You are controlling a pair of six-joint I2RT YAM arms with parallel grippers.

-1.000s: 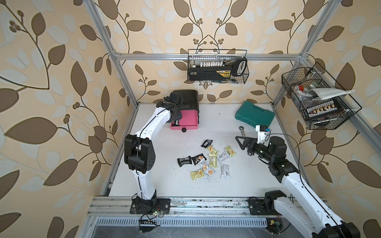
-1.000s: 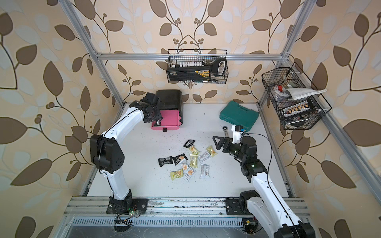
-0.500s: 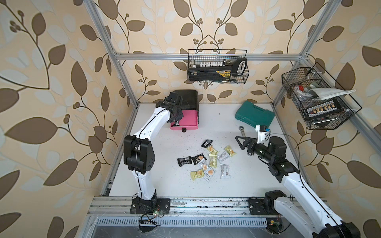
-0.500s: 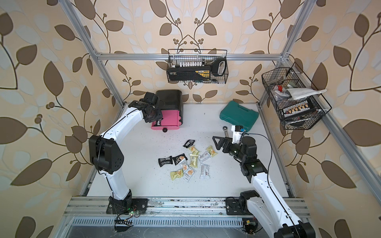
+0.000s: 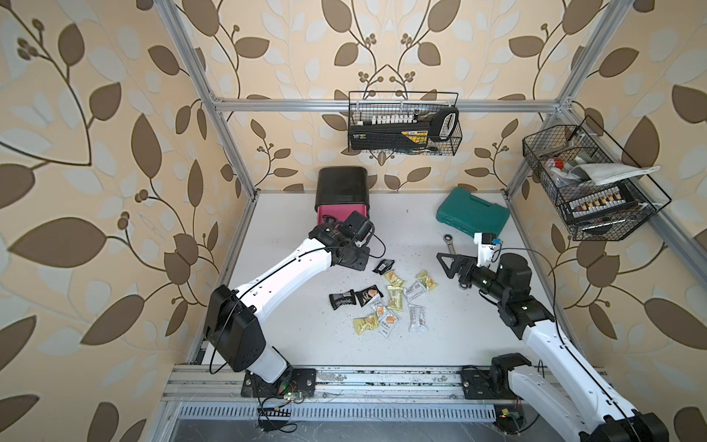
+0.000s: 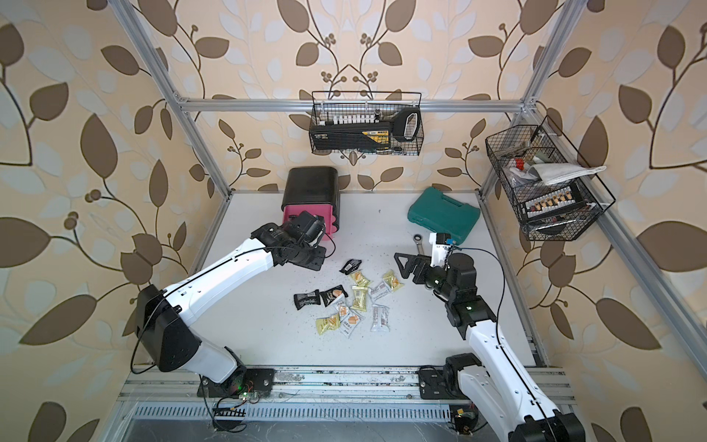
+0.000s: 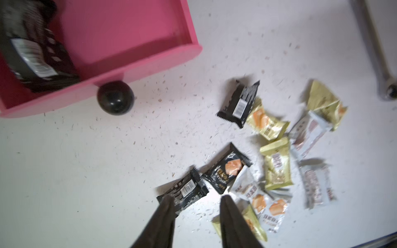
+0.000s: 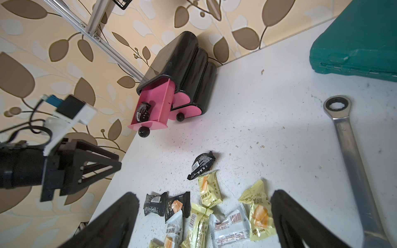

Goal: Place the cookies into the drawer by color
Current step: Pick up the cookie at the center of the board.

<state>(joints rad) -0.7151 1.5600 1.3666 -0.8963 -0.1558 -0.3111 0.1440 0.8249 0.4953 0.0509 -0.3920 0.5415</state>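
While one black crinkly cookie packet [image 7: 36,53] lies in the pulled-out pink drawer [image 7: 137,64], roughly a dozen black, white and pale-yellow wrapped cookies [image 5: 395,302] wait loose on the white table [image 5: 306,344], left gripper [image 7: 195,198] and right gripper [image 8: 204,194] both spread apart, empty.

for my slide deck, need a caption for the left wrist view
Pink drawer open with one black packet inside; other cookies loose on the table beyond the left gripper, jaws parted.

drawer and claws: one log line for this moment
top drawer: open, one black cookie inside | left claw: open, empty | right claw: open, near pile
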